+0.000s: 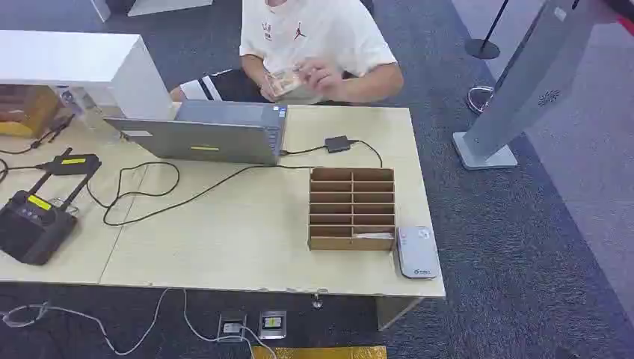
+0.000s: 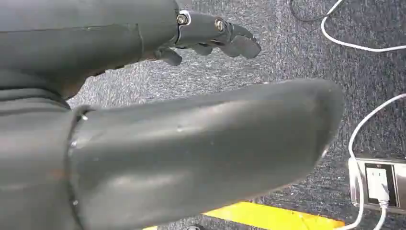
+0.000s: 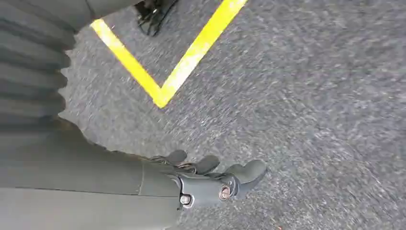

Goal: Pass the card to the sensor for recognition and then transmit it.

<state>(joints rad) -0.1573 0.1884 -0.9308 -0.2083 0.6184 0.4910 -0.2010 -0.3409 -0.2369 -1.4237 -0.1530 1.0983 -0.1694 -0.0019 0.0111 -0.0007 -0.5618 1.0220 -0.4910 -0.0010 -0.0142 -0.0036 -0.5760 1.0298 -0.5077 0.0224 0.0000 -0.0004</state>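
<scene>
Head view: a pale wooden table (image 1: 247,247) carries a brown slotted rack (image 1: 352,209) right of centre. One white card (image 1: 371,236) lies in the rack's lowest right slot, at about 5 o'clock from the rack's middle. A silver-grey sensor (image 1: 417,253) rests flat on the table, just beside the rack's lower right corner, near the table's front edge.

At 10 o'clock from the rack stands a grey laptop (image 1: 205,132), its lid seen from behind. A black cable (image 1: 187,196) runs from it in loops across the table, and a small black adapter (image 1: 337,143) sits at 12 o'clock from the rack. A black controller (image 1: 34,224) with a yellow label lies near the table's left edge, and a white box (image 1: 78,67) stands at the far left corner.

Behind the table, at 12 o'clock, sits a person (image 1: 318,34) in a white shirt, holding a stack of cards (image 1: 284,81) in both hands. A grey kiosk (image 1: 527,86) stands on the dark carpet at 2 o'clock.

Left wrist view: the left hand (image 2: 210,33) hangs over the carpet, fingers loosely apart, holding nothing; a silver metal socket box is set in the floor below.

Right wrist view: the right hand (image 3: 210,177) hangs over the carpet near yellow tape (image 3: 167,72), fingers loosely apart, empty.
</scene>
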